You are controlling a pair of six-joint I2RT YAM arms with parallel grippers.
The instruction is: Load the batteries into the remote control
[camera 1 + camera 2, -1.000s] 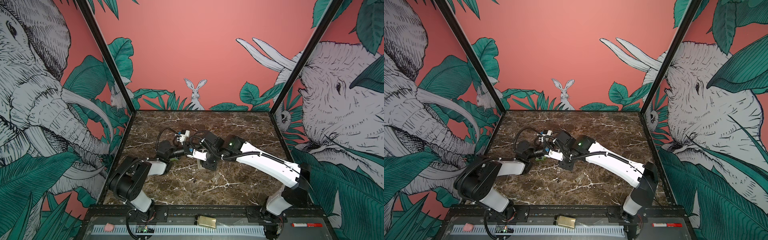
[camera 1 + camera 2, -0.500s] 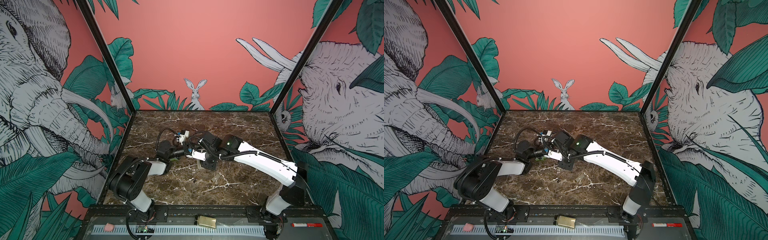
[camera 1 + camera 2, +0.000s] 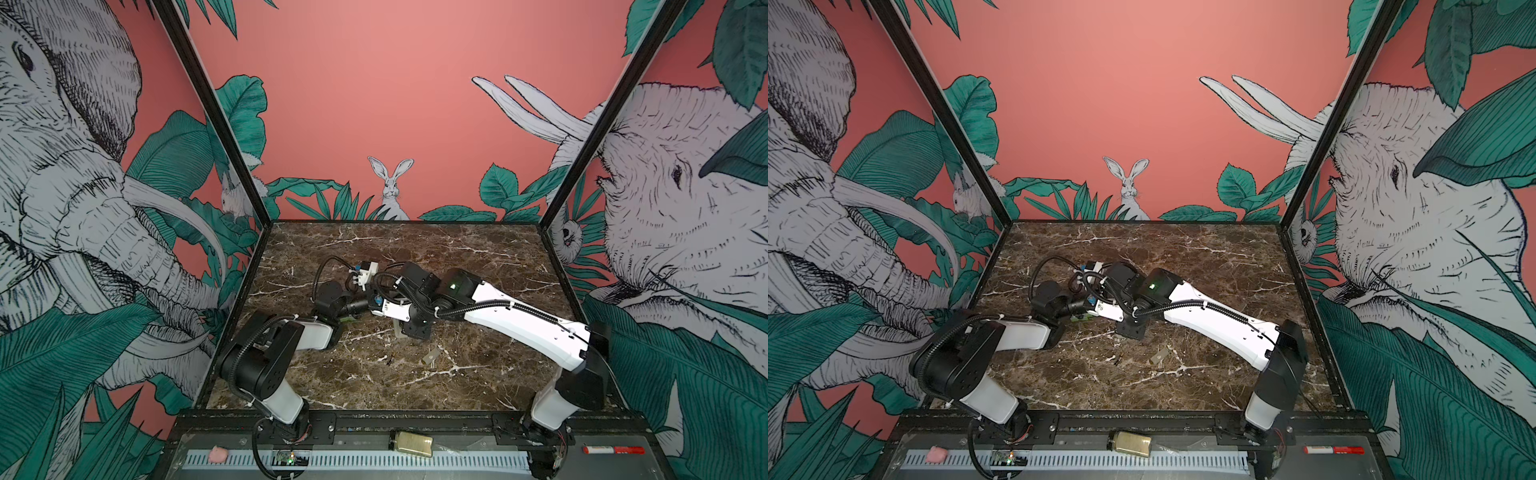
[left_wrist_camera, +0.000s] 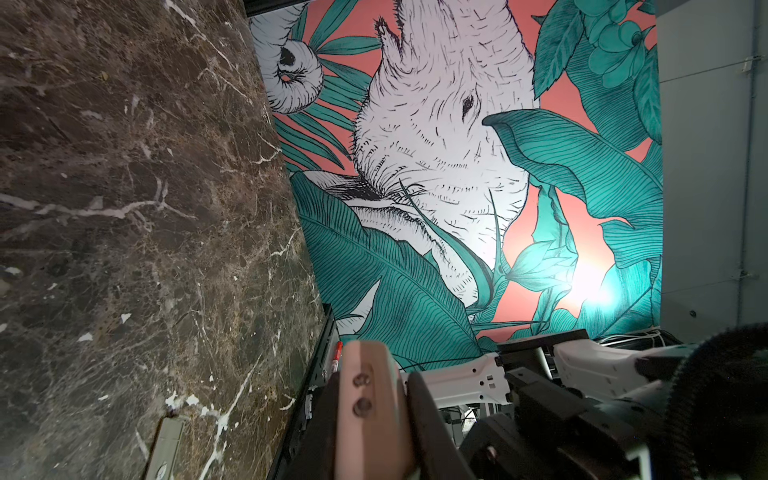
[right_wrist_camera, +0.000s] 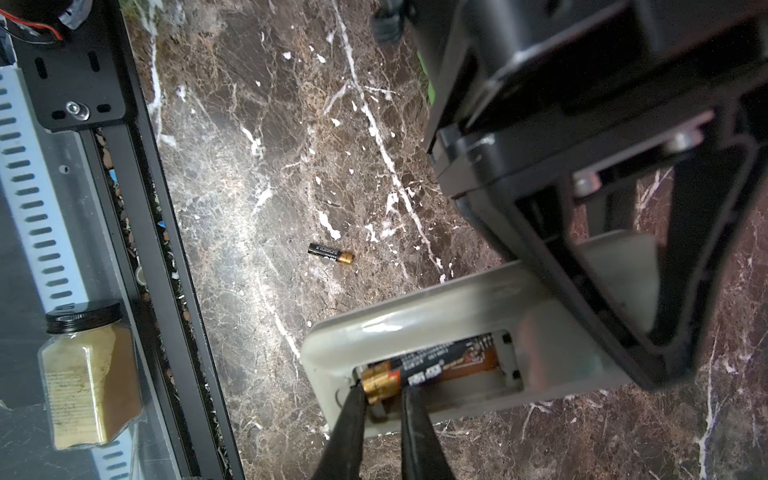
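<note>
Reaches a touch farther left with the right arm than a second ago, and narrows the right gripper [image 5: 384, 405] meanwhile. Otherwise no visible change: same low crossing of both arms at mid-table, slightly left of centre. Reads as the seating step for the first battery [image 5: 432, 365], not a fresh pick.

Holds the right fingertips [image 5: 353, 411] nearly together now, pinching the brassy end of that battery from both sides, by the look of the right wrist view. Has the rest of its length lying in the recess of the grey back of the remote control [image 5: 436, 307], brassy end seemingly a little proud; cannot tell whether fully seated.

Clamps the left gripper [image 4: 374, 376] shut across the remote control at the end away from the recess, edge-on between both fingers, recess side up.

Leaves the second battery [image 5: 331, 253] loose on the marble table [image 5: 270, 166], nearer the front edge than the remote control and well apart from it, untouched. Leaves the battery cover [image 3: 432, 356] flat near it, to its right. Roughly halfway by this reckoning: first cell nearly in, second not yet fetched.
</note>
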